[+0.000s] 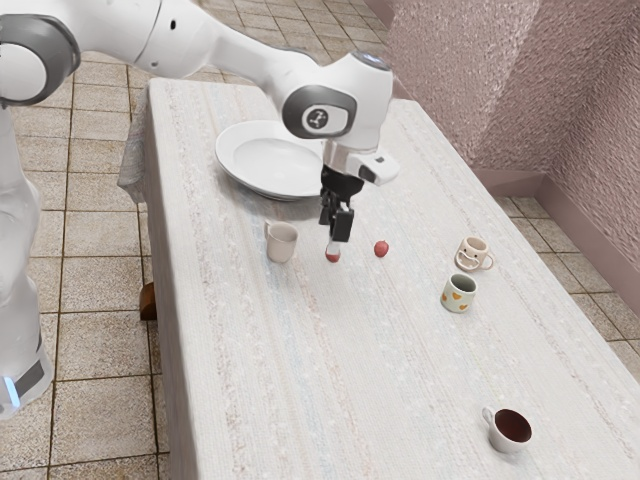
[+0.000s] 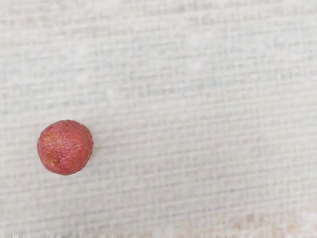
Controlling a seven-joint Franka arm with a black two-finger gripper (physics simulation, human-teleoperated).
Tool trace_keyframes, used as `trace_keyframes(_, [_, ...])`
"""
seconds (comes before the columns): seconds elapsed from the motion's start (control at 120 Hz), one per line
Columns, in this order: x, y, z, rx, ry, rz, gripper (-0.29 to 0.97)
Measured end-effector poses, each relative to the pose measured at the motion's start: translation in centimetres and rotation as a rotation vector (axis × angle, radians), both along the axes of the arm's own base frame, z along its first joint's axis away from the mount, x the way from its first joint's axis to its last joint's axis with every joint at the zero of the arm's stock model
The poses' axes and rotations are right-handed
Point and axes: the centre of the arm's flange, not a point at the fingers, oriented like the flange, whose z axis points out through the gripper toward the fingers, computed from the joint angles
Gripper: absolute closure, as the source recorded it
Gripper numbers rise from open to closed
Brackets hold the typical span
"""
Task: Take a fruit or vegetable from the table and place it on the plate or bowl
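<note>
Fruit (image 1: 333, 256) lies on the table (image 1: 300, 360) just beneath the tool (image 1: 337, 238).

Bare table (image 1: 330, 350) lies between tool (image 1: 337, 240) and plate (image 1: 270, 158); 1 beige cup (image 1: 281, 241) stands just beside the tool.

The cup (image 1: 282, 241) stands before the plate (image 1: 262, 158), a lychee (image 1: 381, 248) toward the exterior view's right.

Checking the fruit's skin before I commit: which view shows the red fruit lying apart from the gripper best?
The wrist view: the red fruit sits whole on the cloth, bumpy skin plain. The exterior view shows that fruit as a small red dot beside the gripper.
</note>
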Motion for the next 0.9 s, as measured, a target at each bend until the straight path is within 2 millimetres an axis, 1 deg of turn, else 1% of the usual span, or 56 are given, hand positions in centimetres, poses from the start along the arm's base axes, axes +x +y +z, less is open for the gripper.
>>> trace_keyframes(0.1, [-0.2, 0.6, -0.7, 0.001, 0.011, 0.007, 0.0])
trace_keyframes(0.258, [-0.2, -0.1, -1.3, -0.002, 0.019, -0.009, 0.0])
trace_keyframes(0.333, [-0.1, -0.1, -1.7, -0.001, 0.024, -0.012, 0.0])
trace_keyframes(0.433, [0.6, 0.7, -2.6, 0.005, 0.036, -0.002, 0.0])
trace_keyframes(0.542, [1.7, 1.8, -2.7, 0.013, 0.031, 0.013, 0.0])
trace_keyframes(0.717, [2.7, 2.9, -3.4, 0.018, 0.036, 0.028, 0.0])
trace_keyframes(0.8, [2.9, 2.5, -3.2, 0.016, 0.029, 0.02, 0.0])
trace_keyframes(0.9, [3.0, 0.9, -3.0, 0.012, 0.025, -0.009, 0.0])
